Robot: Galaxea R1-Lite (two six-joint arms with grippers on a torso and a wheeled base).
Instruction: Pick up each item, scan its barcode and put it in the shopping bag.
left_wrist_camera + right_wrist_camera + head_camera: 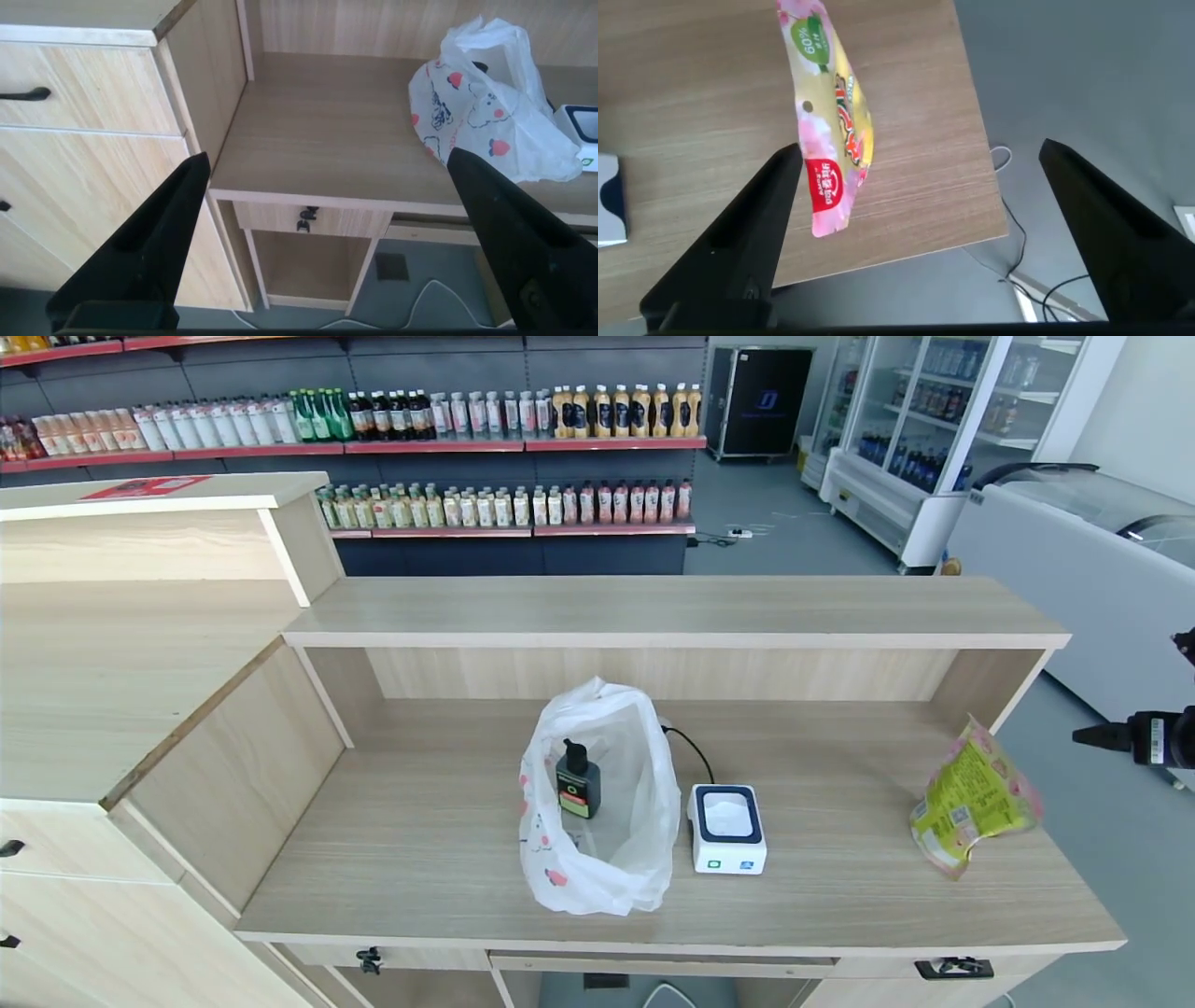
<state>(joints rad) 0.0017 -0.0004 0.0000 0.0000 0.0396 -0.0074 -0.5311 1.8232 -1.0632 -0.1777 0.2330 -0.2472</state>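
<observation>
Left gripper (pixel 329 159): jaws wide, off front-left corner of desk (pixel 420 859). Right gripper (pixel 922 147): jaws wide, near desk's right edge. Scanner (pixel 727 827) mid-desk. Shopping bag (pixel 597 859) just beside at 9 o'clock, holding black bottle (pixel 578 784) with green-red label. Snack pouch (pixel 971 798) at 3 o'clock by right edge, square code showing, bare desk between.

The table (pixel 420 859) is lit brightly and evenly from above. Only faint, soft shadows are cast on it beside the bag (pixel 551 859) and scanner (pixel 727 828). Glare is seen on the scanner's window and on the freezer lid (pixel 1102 499) beyond the table. The left fingers (pixel 149 252) and right fingers (pixel 738 252) are shown as dark silhouettes before the table.
</observation>
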